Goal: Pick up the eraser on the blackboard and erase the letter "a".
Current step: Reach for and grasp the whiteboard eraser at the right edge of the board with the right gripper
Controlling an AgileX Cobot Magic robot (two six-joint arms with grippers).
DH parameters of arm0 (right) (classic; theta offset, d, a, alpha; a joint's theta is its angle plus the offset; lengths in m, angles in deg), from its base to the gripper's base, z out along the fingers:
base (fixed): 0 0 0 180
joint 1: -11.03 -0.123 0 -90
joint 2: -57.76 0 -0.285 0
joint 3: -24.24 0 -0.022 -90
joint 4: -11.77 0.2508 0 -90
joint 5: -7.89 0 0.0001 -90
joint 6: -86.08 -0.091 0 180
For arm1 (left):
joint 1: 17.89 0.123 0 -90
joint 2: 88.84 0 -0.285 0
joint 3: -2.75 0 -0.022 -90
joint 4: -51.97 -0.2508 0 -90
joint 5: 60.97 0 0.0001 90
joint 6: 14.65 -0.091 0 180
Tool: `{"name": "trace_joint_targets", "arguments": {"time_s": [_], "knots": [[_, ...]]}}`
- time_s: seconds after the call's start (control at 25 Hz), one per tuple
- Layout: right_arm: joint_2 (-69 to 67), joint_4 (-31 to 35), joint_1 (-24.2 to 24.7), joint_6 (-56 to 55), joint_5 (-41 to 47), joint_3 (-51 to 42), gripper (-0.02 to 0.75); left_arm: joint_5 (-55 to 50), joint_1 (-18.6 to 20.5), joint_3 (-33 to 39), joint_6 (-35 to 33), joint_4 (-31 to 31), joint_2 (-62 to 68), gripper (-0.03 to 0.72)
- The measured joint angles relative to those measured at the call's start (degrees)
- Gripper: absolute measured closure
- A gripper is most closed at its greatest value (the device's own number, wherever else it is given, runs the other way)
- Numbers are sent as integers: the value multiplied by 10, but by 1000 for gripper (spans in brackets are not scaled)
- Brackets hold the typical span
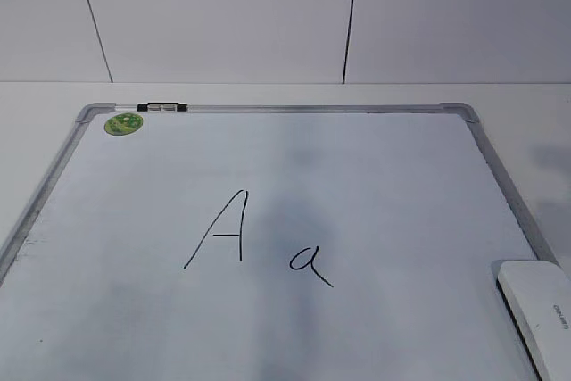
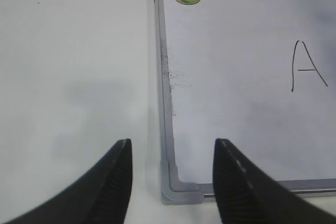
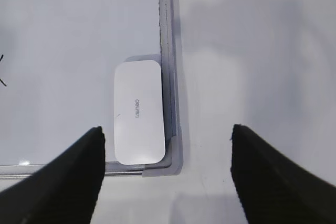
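My right gripper (image 3: 167,174) spread wide, empty, above eraser (image 3: 139,112). Eraser flat in blackboard (image 3: 63,35) near corner, tight against frame. Looks light, rigid, smooth plastic, likely slippery. Plan: pinch across long sides, mid-length. Left gripper (image 2: 172,182) half-spread, idle.

Looks like a bare robot test bench in a lab or office-type room. Plain white tabletop (image 1: 53,100) with nothing homely on it, backed by a wall of pale smooth panels (image 1: 223,15) split by thin dark seams. Lying flat on it, a framed white blackboard (image 1: 486,153) with a green round sticker (image 1: 124,123) at one corner, marker lettering, and a white eraser (image 3: 139,111) tucked in a corner. Even, artificial-seeming light; soft grey shadows only.
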Motion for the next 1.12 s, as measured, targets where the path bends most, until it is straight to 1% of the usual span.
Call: {"name": "trace_joint_targets", "arguments": {"time_s": [0.12, 0.32, 0.48, 0.8, 1.12], "knots": [[-47, 0, -18, 1, 19, 31, 146, 0, 0, 0, 0, 0, 0, 317], [-128, 9, -40, 1, 25, 53, 146, 0, 0, 0, 0, 0, 0, 317], [-191, 36, -43, 0, 25, 56, 146, 0, 0, 0, 0, 1, 0, 317], [-312, 41, -43, -1, 22, 62, 146, 0, 0, 0, 0, 2, 0, 317], [-348, 56, -43, -8, 17, 62, 146, 0, 0, 0, 0, 3, 0, 317]]}}
